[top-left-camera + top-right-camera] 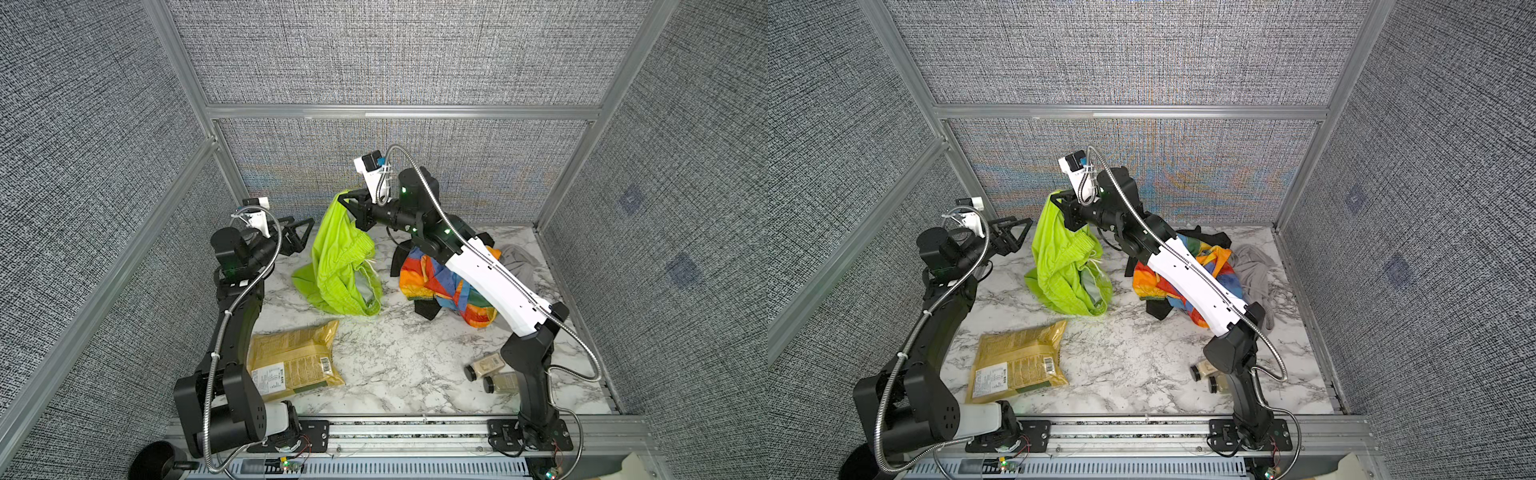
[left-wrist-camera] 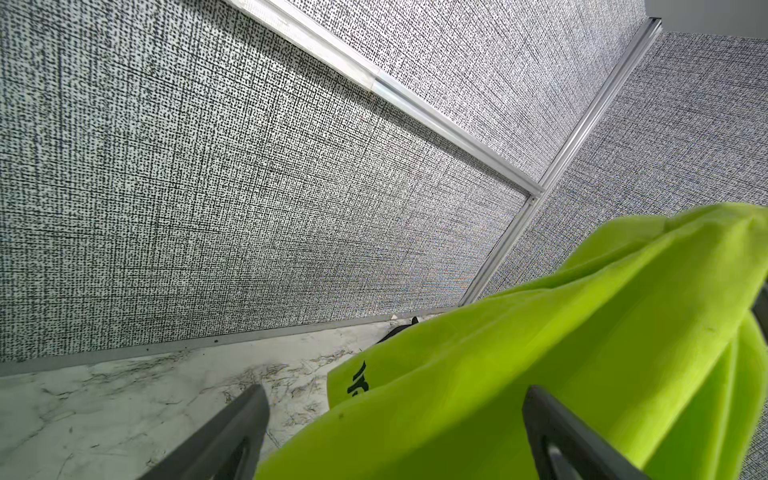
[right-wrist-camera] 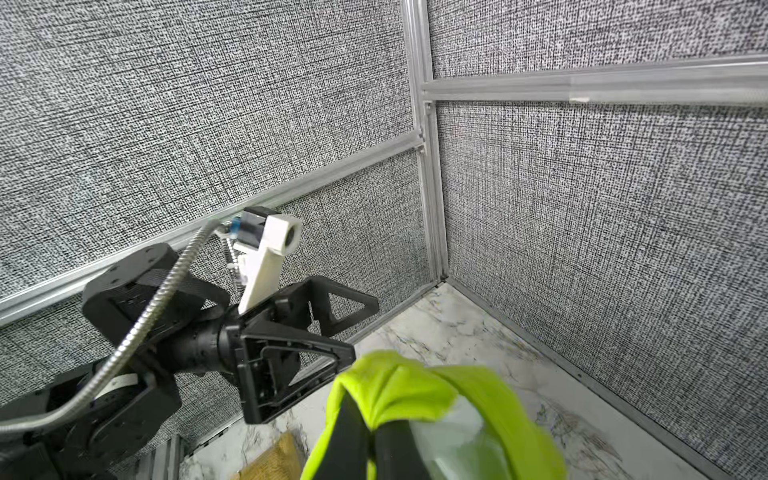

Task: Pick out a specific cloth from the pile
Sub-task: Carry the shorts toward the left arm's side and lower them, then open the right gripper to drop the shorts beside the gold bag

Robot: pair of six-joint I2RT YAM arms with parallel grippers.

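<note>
L arm (image 1: 237, 328) & R arm (image 1: 494, 282): black, one white shell link each, green LEDs (image 1: 403, 190). Ribbed silver conduit (image 3: 143, 324), zip-tied. White wrist-cam mount (image 3: 266, 270). L gripper (image 3: 365, 328): black triangular open frames. Black screwed base plates (image 1: 311, 432) on alu rail (image 1: 415, 428).

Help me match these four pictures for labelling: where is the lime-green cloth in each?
In a top view: cloth left of centre, hanging from the right gripper.
In a top view: left of centre too.
Left wrist view: beyond the left gripper.
Right wrist view: pinched in the right gripper.
Shared landmark: marble tabletop.
</note>
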